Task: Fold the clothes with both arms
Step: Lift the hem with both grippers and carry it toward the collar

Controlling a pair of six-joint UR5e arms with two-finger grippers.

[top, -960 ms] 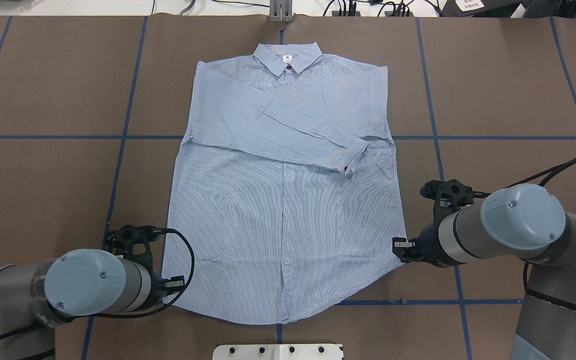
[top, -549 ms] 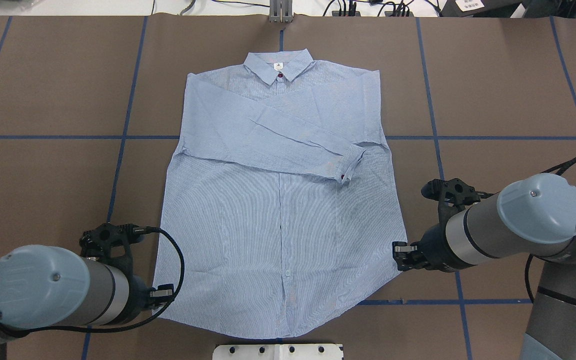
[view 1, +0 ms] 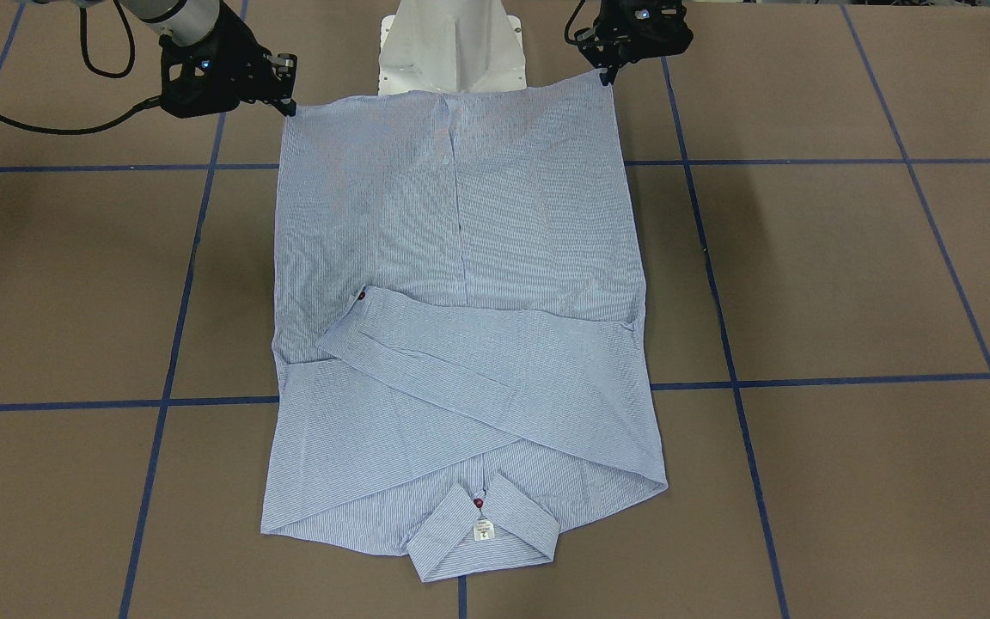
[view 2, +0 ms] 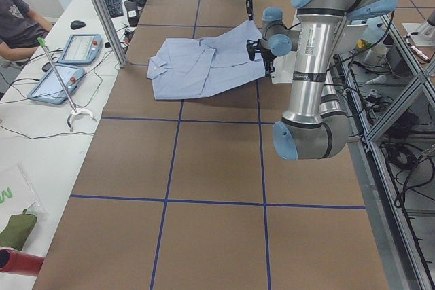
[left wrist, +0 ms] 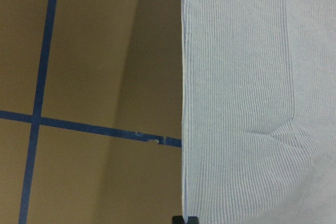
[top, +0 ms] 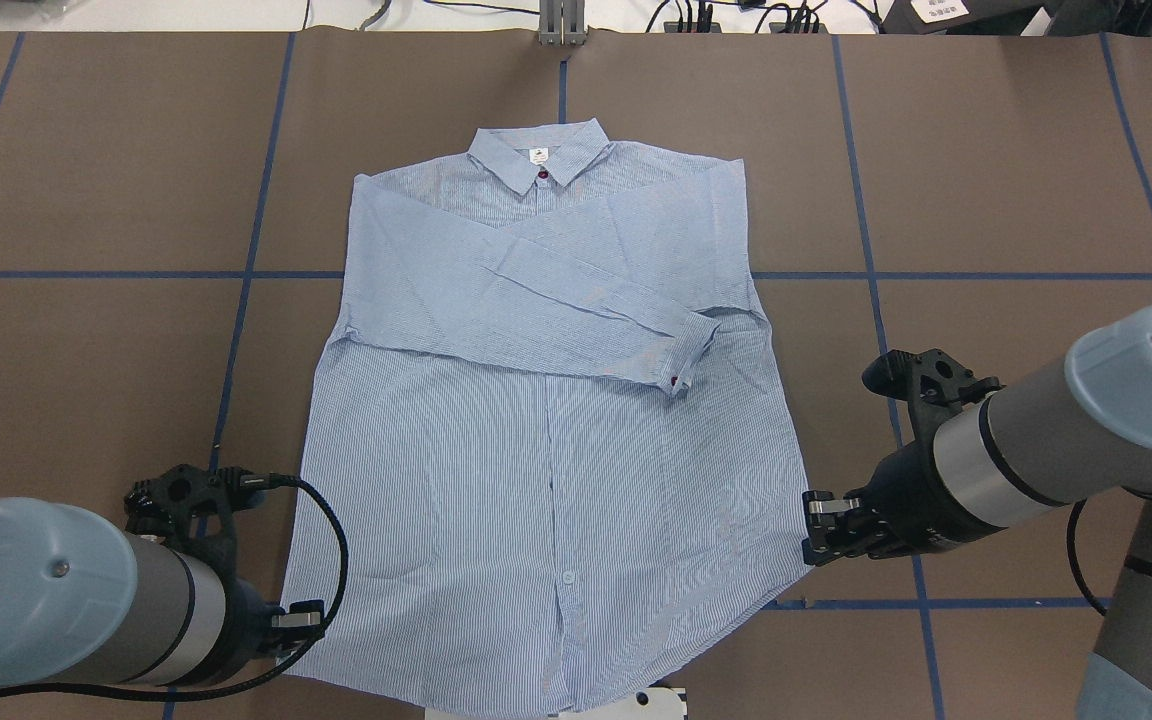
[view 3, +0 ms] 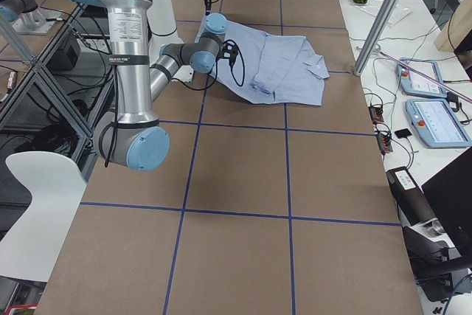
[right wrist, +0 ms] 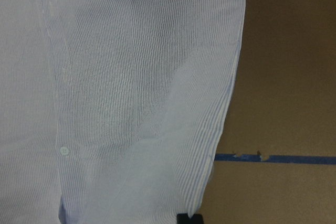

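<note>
Blue striped shirt point(top: 546, 400) has slid toward 6 o'clock on the bench point(top: 986, 180), sleeves folded across its chest. At 7 o'clock the left end effector point(top: 301, 620) and at 4 o'clock the right end effector point(top: 816, 522) each pinch a hem corner, seemingly dragging it into folding position.

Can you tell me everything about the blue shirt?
The shirt is light blue cloth with thin white stripes, front up on the brown table. Its collar points away from the robot, with a red button. Both sleeves are folded across the chest, one cuff on top. The left pincer and right pincer pinch its bottom corners, lifting that edge.
</note>
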